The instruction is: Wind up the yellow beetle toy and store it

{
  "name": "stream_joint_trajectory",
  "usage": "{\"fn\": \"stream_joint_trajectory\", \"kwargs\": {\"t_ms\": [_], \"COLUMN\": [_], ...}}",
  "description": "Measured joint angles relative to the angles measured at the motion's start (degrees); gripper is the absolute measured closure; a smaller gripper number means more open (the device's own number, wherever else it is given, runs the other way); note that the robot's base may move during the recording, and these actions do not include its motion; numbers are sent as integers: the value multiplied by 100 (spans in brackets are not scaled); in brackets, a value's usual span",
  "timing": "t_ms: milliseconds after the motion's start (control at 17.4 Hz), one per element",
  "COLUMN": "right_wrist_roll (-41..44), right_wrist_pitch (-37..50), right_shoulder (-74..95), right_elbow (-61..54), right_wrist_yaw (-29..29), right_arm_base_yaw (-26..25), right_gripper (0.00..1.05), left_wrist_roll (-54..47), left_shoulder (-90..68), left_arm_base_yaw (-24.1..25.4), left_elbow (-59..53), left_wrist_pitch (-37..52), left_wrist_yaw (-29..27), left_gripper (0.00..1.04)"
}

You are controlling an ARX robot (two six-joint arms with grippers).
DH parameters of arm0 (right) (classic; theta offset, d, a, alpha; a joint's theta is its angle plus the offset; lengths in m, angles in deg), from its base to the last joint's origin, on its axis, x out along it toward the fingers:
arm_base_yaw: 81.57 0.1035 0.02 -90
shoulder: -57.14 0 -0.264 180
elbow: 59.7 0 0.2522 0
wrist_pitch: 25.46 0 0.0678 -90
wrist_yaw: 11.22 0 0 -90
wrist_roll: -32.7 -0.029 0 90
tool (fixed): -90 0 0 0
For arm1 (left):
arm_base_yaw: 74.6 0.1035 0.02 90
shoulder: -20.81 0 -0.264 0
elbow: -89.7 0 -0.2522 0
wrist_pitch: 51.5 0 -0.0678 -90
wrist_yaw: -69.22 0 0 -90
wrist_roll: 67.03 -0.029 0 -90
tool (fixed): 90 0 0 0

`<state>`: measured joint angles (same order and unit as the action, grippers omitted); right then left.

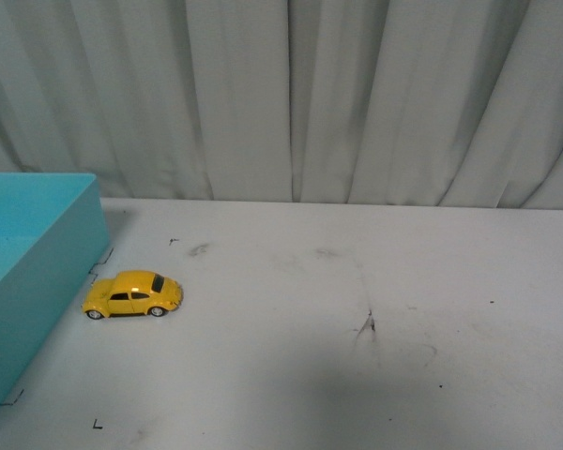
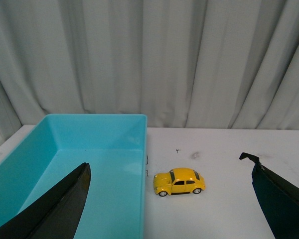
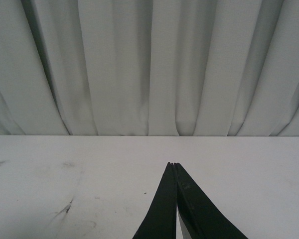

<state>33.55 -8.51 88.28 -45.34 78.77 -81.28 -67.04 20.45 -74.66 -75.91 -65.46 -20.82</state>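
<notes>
While the yellow beetle toy sits on its wheels on the white tabletop, neither arm shows in the front cam. Toy is outside the teal box, just beside the box's long outer wall, w/ a thin gap, not touching. It's side-on to the front cam and roughly perpendicular to that wall.

Left wrist cam: same toy right next to the box, which is open-topped. Left gripper has its jaws spread wide. One black finger hangs over the box's inside. The other is over the tabletop on the far side of the toy from the box. Toy lies btwn them but further out, untouched.

Right gripper: jaws pressed together, tips meeting, above the tabletop. Its place rel. to the box can't be told from that cam.

Small black corner marks sit near the box's wall. A dark scuff lies well away from the box. A grey pleated curtain hangs behind the box.
</notes>
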Motion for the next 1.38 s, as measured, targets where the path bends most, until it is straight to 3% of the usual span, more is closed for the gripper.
{"fn": "stream_joint_trajectory", "kwargs": {"t_ms": [345, 921, 1094, 1381], "right_wrist_roll": [0, 0, 0, 0], "right_wrist_pitch": [-1237, -2065, -3150, -3093], "right_shoulder": [-1276, -2118, -3097, -3097], "right_elbow": [0, 0, 0, 0], "right_wrist_yaw": [0, 0, -2, 0], "right_arm_base_yaw": [0, 0, 0, 0], "right_gripper": [103, 103, 103, 103], "left_wrist_roll": [0, 0, 0, 0], "left_shoulder": [0, 0, 0, 0], "left_arm_base_yaw": [0, 0, 0, 0], "left_elbow": [0, 0, 0, 0], "left_wrist_pitch": [0, 0, 0, 0], "left_wrist_yaw": [0, 0, 0, 0], "left_gripper": [7, 7, 7, 7]}}
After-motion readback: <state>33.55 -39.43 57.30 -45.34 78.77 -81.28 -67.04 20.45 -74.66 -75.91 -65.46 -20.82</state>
